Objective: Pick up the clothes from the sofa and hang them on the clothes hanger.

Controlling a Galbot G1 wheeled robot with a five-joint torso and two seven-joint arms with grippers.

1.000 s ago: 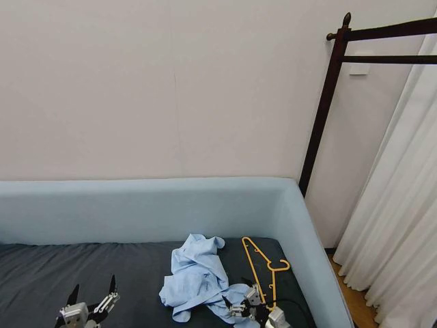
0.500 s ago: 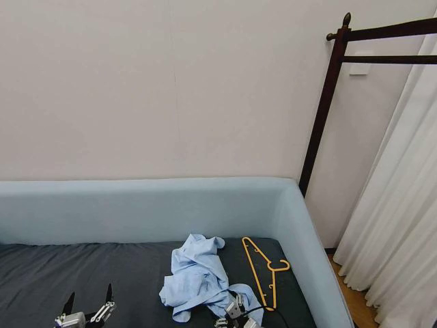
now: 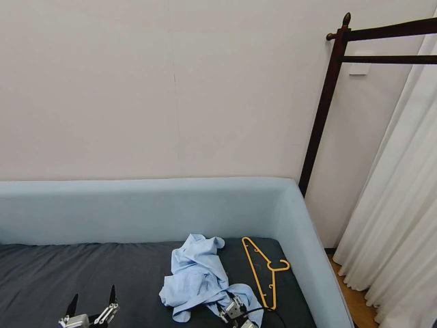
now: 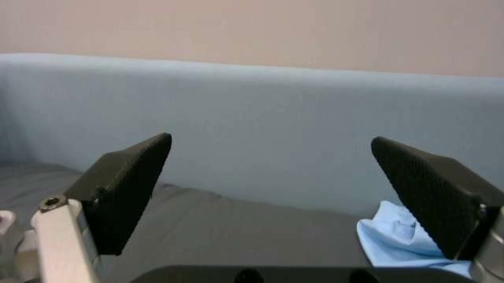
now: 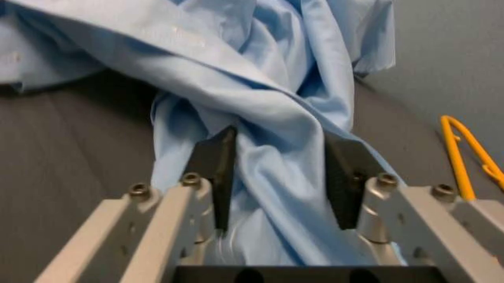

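– Shirt first: where is it, and how does it look?
– A pale blue shirt [image 3: 198,273] lies crumpled on the dark seat of the sofa [image 3: 136,205]. It is thin, soft and creased, twisted into a rope-like fold. That fold runs straight between the fingers of the right hand [image 5: 275,141], and the rest spreads beyond its fingertips.
– Is the hand gripping it?
– Not yet: the two dark pads are closing in on the fold from either side, not yet grasping the cloth. The left hand [image 3: 92,307] hovers well apart over bare cushion, released, fingers spread wide.
– Which step is this?
– Judging by the closing fingers, the pick-up from the sofa. The next move likely calls for a straight lift, high enough for loose sleeves to clear the seat.
– Anything close by?
– An orange hanger [image 3: 259,270] lies just beside the right hand, on its outer side. A dark wooden rack [image 3: 328,102] stands far beyond it, past the sofa's end.
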